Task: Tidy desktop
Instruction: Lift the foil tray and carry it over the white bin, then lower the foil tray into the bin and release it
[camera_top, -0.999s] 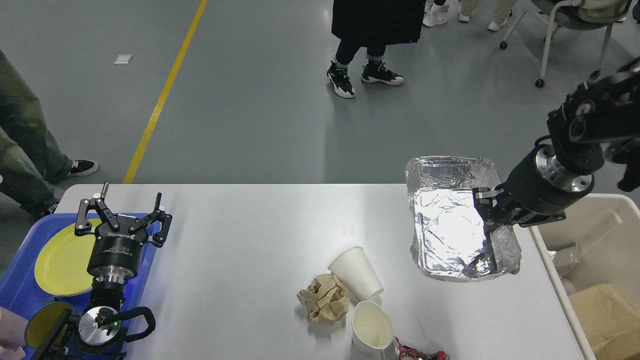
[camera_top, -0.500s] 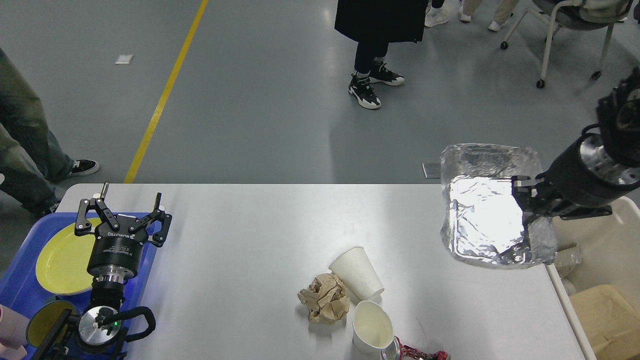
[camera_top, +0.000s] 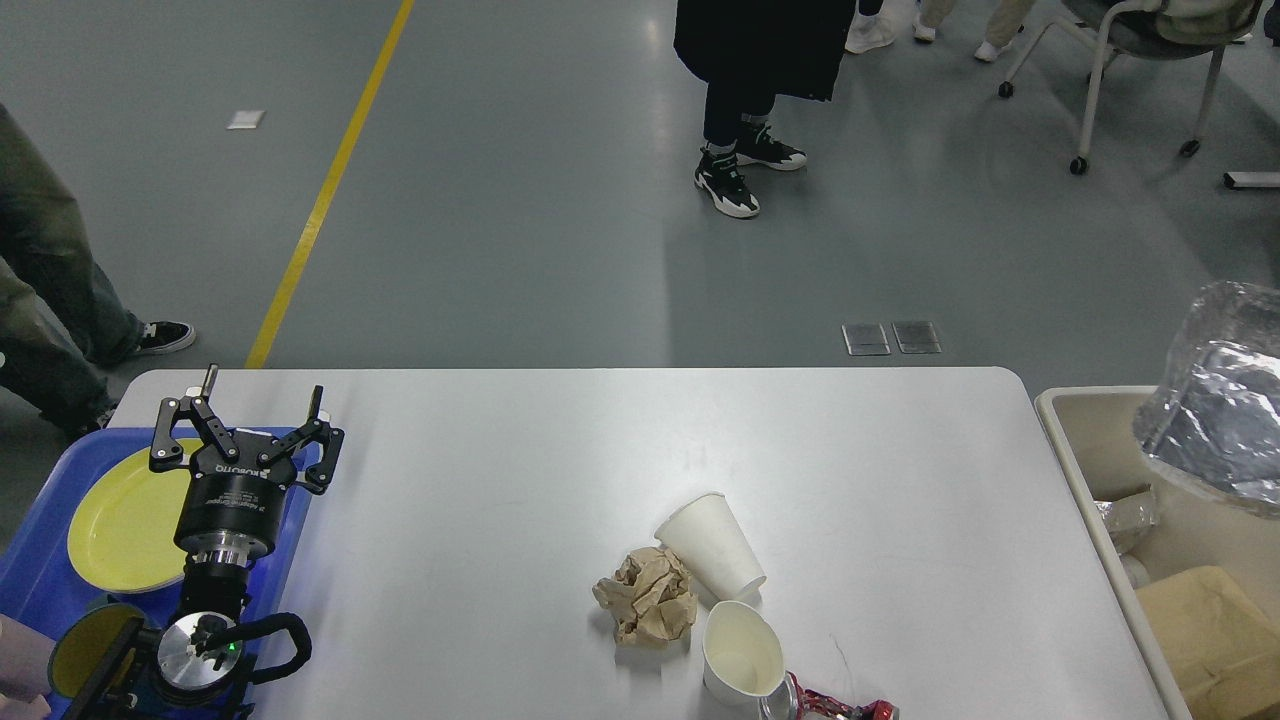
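Smooth white table (camera_top: 500, 480): crumpled brown paper (camera_top: 647, 597), two paper cups (one tipped) (camera_top: 712, 545); left hand (camera_top: 248, 425) open, empty.

Your left gripper (camera_top: 250, 415) hovers spread open over the blue plastic tray (camera_top: 40, 585) and its round yellow plate (camera_top: 125, 520). On the white rectangular desktop (camera_top: 520, 470), two white paper cups (camera_top: 712, 545) sit just right of crumpled brown paper (camera_top: 647, 597). Crinkled silver foil tray (camera_top: 1215, 400) hangs above the beige bin (camera_top: 1080, 440).
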